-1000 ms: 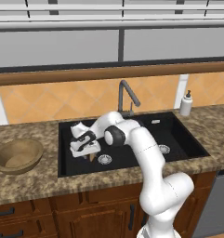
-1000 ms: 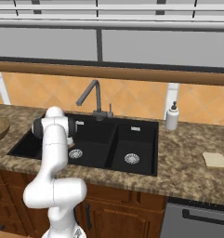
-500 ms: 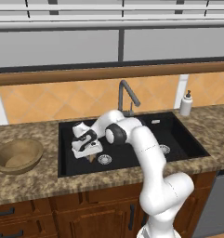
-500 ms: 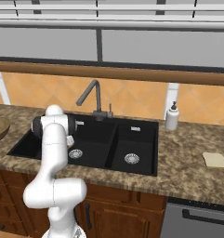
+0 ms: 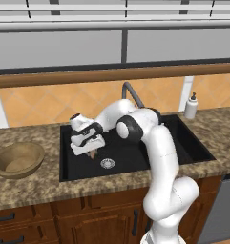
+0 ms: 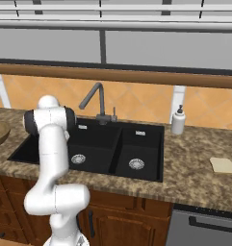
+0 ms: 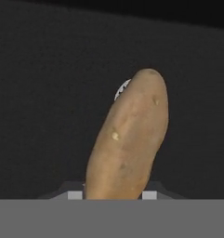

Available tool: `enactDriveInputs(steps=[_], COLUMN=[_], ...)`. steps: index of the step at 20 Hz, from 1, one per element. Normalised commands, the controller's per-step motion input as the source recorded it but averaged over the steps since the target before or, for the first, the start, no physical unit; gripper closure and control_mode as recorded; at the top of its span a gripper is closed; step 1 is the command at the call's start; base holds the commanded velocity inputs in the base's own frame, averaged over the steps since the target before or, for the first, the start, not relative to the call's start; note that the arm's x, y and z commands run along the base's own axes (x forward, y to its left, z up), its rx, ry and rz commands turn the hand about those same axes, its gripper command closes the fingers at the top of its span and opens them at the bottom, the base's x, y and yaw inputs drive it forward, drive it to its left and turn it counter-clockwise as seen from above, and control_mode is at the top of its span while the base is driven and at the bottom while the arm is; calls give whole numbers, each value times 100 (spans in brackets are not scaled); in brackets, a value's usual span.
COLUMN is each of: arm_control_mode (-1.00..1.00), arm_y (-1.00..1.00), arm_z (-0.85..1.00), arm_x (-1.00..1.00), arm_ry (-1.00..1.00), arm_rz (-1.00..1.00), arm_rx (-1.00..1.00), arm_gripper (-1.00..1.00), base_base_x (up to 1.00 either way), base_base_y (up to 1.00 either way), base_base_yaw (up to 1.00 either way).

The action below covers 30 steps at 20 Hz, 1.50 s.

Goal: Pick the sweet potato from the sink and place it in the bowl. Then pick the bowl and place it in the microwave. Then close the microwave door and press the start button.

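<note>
Now my end effector sits partly closed on the sweet potato, low in the sink; off-centre grip could let it pivot loose before the bowl.

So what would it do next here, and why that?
Probably lift straight up. The gripper sits low in the left basin of the sink, and in the hand view the sweet potato stands between its fingers, apparently gripped. The bowl waits on the counter to the left, so the potato has to clear the sink's rim before being carried over.
</note>
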Motion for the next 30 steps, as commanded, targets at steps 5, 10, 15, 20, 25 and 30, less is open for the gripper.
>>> enactDriveInputs(steps=[5, 10, 15, 20, 25, 30], arm_control_mode=[-100, -100, -100, -100, -100, -100], arm_y=[1, 25, 41, 57, 95, 83], arm_z=[100, 100, 96, 83, 4, 3], arm_x=[-44, -27, -6, 0, -1, -23], arm_ry=[0, 0, 0, 2, -10, -23], arm_rz=[18, 13, -1, -1, 6, 2], arm_rx=[2, 5, 4, 15, 15, 9], arm_gripper=[100, 100, 100, 100, 100, 100], base_base_x=[0, 0, 0, 0, 0, 0], base_base_y=[0, 0, 0, 0, 0, 0], base_base_yaw=[0, 0, 0, 0, 0, 0])
